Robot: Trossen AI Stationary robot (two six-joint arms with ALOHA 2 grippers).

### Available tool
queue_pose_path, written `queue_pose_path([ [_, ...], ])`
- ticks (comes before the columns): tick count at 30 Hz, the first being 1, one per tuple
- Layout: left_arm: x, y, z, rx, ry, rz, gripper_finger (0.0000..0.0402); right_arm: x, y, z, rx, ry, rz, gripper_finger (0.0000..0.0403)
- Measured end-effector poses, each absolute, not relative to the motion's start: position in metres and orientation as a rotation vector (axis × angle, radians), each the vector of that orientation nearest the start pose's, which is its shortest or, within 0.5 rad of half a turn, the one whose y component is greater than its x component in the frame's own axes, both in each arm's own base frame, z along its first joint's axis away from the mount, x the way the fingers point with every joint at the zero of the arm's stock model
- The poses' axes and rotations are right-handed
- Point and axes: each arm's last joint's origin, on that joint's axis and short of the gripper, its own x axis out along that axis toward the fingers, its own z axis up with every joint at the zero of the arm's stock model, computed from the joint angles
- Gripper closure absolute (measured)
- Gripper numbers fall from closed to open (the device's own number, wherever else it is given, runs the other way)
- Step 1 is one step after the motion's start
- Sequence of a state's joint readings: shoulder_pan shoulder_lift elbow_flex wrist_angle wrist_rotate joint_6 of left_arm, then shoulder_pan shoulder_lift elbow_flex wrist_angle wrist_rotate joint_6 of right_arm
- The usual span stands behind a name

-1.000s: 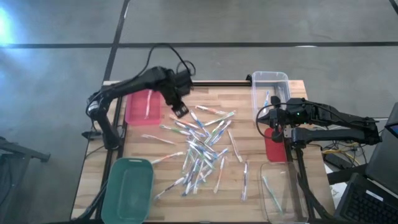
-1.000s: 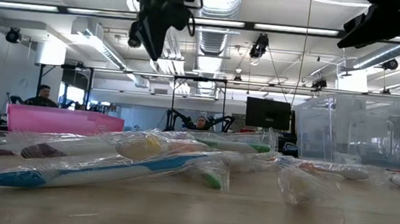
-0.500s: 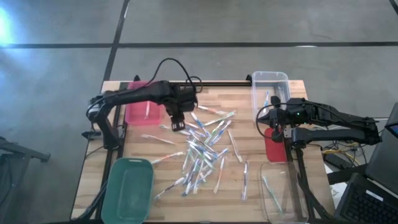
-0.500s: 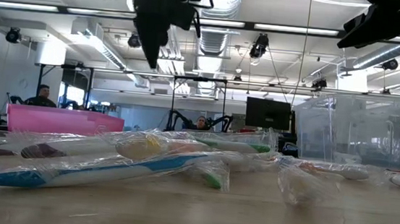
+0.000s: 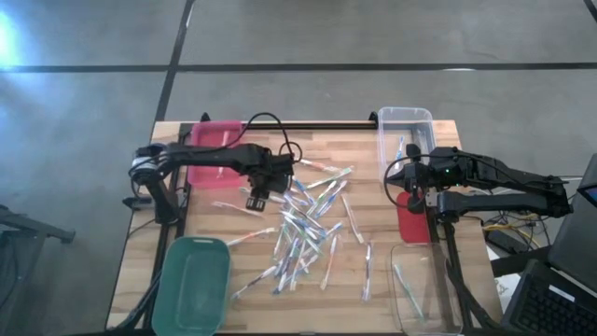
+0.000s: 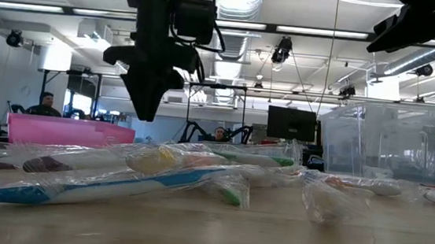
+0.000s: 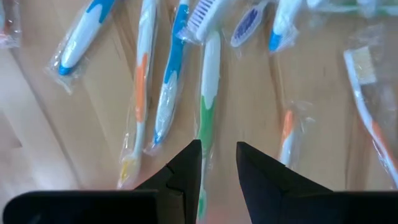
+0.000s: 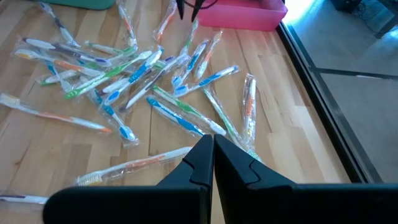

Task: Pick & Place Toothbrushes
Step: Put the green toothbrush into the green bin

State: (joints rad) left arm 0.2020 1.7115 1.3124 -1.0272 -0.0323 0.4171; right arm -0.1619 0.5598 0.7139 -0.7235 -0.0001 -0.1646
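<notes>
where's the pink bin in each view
High view: pink bin at the table's far left, partly under the left arm.
Low view: pink bin at left, behind the toothbrushes.
Left wrist view: not in it.
Right wrist view: top.
Shared landmark: the toothbrush pile.

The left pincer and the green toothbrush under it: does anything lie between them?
No. In the left wrist view, the left pincer hangs open straight over the green toothbrush; only bare air shows between the fingers and it.
</notes>
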Motion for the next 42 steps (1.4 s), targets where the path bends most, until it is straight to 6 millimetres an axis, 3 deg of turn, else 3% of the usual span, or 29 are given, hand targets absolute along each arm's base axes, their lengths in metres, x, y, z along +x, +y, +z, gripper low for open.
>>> queue_pose_path([
  [9, 0.321, 0.067, 0.228, 0.194, 1.358, -0.031, 0.0296, 0.109, -0.018, 0.288, -0.114, 0.579, -0.110, 0.0394],
  [13, 0.325, 0.068, 0.230, -0.041, 1.302, 0.167, 0.0296, 0.109, -0.018, 0.288, -0.114, 0.579, -0.110, 0.0394],
  [18, 0.327, 0.068, 0.233, -0.514, 1.208, 0.519, 0.0296, 0.109, -0.018, 0.288, -0.114, 0.579, -0.110, 0.0394],
  [22, 0.328, 0.071, 0.233, -0.669, 1.146, 0.629, 0.0296, 0.109, -0.018, 0.288, -0.114, 0.579, -0.110, 0.0394],
  [25, 0.328, 0.071, 0.233, -0.540, 1.183, 0.531, 0.0296, 0.109, -0.018, 0.288, -0.114, 0.579, -0.110, 0.0394],
  [30, 0.329, 0.067, 0.233, 0.012, 1.272, 0.117, 0.0296, 0.109, -0.018, 0.288, -0.114, 0.579, -0.110, 0.0394],
  [36, 0.332, 0.061, 0.233, 0.200, 1.252, -0.035, 0.0296, 0.109, -0.018, 0.288, -0.114, 0.579, -0.110, 0.0394],
  [42, 0.340, 0.034, 0.235, 0.302, 1.195, -0.178, 0.0296, 0.109, -0.018, 0.288, -0.114, 0.579, -0.110, 0.0394],
])
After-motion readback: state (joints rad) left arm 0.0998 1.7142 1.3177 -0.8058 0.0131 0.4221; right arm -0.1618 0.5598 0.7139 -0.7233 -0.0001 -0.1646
